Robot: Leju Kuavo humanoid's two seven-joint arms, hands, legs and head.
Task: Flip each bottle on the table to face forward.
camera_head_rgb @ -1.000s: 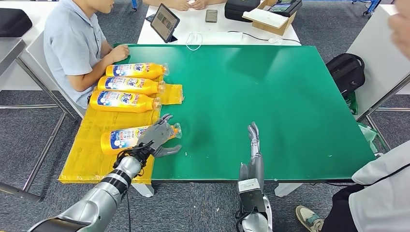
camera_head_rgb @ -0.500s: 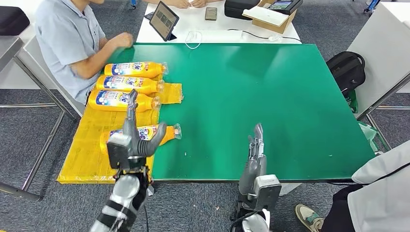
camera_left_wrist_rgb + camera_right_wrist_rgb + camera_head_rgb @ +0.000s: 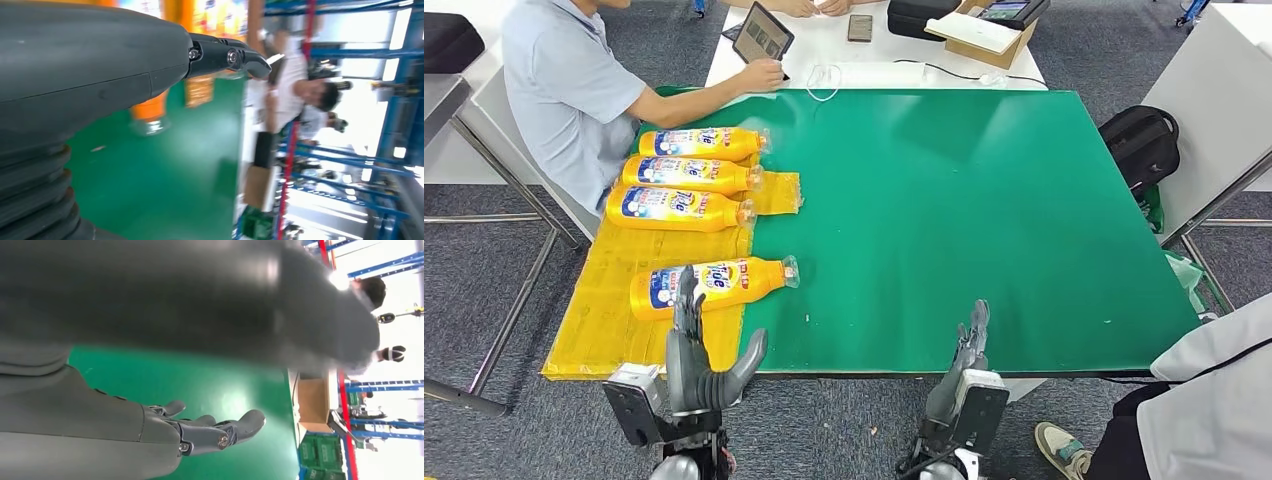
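Note:
Several orange bottles lie on their sides at the table's left, labels up. Three form a row at the back: far one [image 3: 705,144], middle one [image 3: 687,174], near one [image 3: 678,208]. A fourth bottle [image 3: 714,283] lies alone closer to me, its cap pointing right; its cap end [image 3: 148,114] shows in the left wrist view. My left hand [image 3: 699,363] is raised off the table's near edge, fingers spread, holding nothing. My right hand [image 3: 967,358] hangs by the front edge, fingers straight and empty; in the right wrist view the hand [image 3: 200,432] is open too.
A yellow mat [image 3: 614,320] covers the left part of the green table [image 3: 984,220]. A person in a light blue shirt [image 3: 564,90] sits at the far left, hand on a tablet [image 3: 763,42]. A black backpack [image 3: 1140,146] lies right of the table. Another person [image 3: 1204,410] stands at bottom right.
My left hand moved away from the near bottle and drew back to the table's front edge. My right hand also pulled back. The seated person's hand moved to the tablet.

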